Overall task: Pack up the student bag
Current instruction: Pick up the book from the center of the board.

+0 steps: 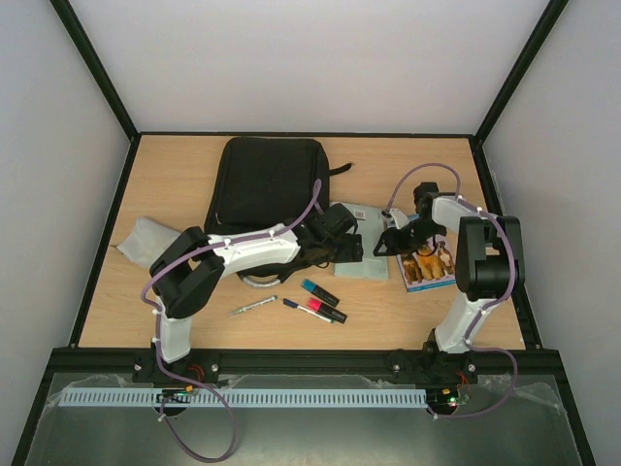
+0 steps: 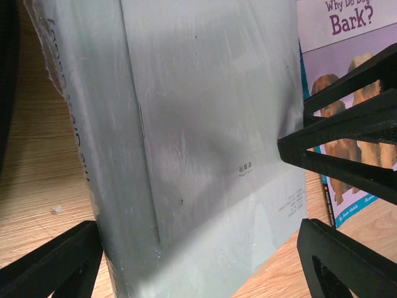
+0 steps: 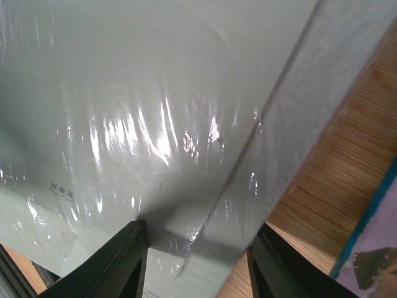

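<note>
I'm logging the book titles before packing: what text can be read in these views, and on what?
"Why Do Dog" and "Bark?": on the picture book, the first line cut off at the frame edge.
Small print on the grey book: too small to read.
Lettering along its spine: blurred, unreadable.

- Your wrist views crop the grey book (image 2: 205,124) — its small cover print is unreadable.
- The title on the dog book (image 2: 347,37) is cut off at the picture's edge.
- The left arm (image 1: 252,248) hides the near edge of the student bag (image 1: 267,180).
</note>
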Robot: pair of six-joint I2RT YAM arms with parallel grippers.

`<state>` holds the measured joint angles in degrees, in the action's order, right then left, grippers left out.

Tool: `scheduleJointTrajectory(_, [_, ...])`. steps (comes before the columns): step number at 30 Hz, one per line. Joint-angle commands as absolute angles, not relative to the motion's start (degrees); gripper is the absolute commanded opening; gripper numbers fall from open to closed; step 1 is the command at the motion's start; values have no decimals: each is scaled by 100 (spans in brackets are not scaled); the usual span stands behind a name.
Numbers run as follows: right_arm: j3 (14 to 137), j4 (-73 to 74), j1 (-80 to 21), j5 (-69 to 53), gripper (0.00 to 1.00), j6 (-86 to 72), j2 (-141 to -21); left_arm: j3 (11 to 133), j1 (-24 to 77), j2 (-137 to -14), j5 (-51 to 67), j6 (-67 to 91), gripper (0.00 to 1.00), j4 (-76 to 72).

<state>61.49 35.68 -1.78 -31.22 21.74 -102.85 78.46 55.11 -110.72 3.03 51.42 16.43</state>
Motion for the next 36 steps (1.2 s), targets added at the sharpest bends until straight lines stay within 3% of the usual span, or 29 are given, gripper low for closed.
scheduleJointTrajectory(1, [6369, 4069, -391, -4322, 44, 2226, -10420, 8319, 5691, -10694, 562, 5102, 89, 451])
scheduleJointTrajectory(10, [6978, 3925, -850, -4112, 44, 1729, -11148, 7746, 5579, -10394, -154, 5559, 90, 1209])
scheduleJointTrajectory(25, [6978, 3636, -885, -3938, 44, 1265, -11738, 5654, 5129, -9903, 780, 6286, 89, -638])
scheduleJointTrajectory(28, [6949, 3630, -888, -3937, 44, 1275, -11767, 5505, 5084, -9871, 853, 6300, 85, -952])
scheduleJointTrajectory(36, [6869, 3607, -887, -3911, 44, 1277, -11708, 5028, 4953, -9585, 1023, 6680, 61, -1915])
